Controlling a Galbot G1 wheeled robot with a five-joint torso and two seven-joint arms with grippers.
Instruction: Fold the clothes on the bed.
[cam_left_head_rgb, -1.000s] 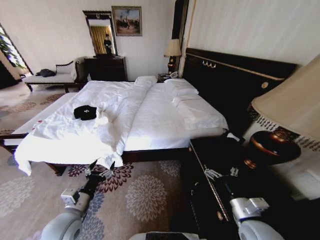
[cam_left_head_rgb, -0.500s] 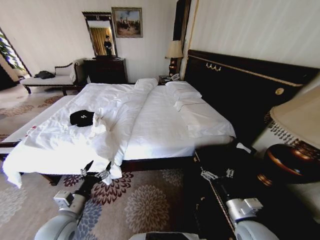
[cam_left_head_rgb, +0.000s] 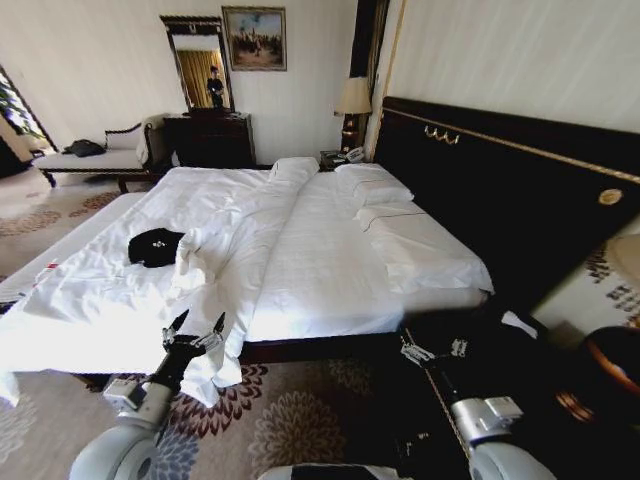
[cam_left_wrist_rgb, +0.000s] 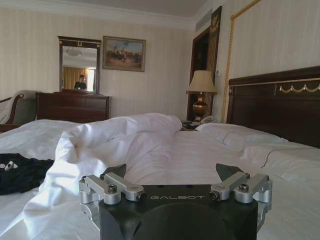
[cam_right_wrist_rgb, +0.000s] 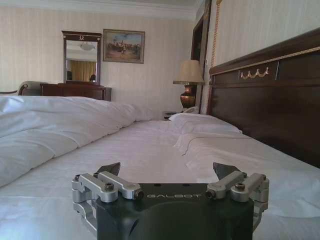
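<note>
Black cloth is what I'm after — the T-shirt (cam_left_head_rgb: 155, 246) lies bunched in a small heap on the white duvet (cam_left_head_rgb: 300, 260) of the bed (cam_left_head_rgb: 330, 345), toward its far left side from where I sit, just beside a rumpled ridge of the duvet. On the left wrist camera the shirt shows low and off to one side.

My left gripper (cam_left_head_rgb: 194, 328) is at the near edge of the bed over the hanging duvet, fingers spread wide and holding nothing. My right gripper (cam_left_head_rgb: 432, 350) hangs by the dark nightstand (cam_left_head_rgb: 500, 350) off the bed's near corner, also wide open and empty.

I judge this to be the approach step — no folding has begun, and the shirt is well apart from both grippers. The next move calls for getting the base closer along the bed's side so the shirt comes within reach, then flattening it before any fold.
</note>
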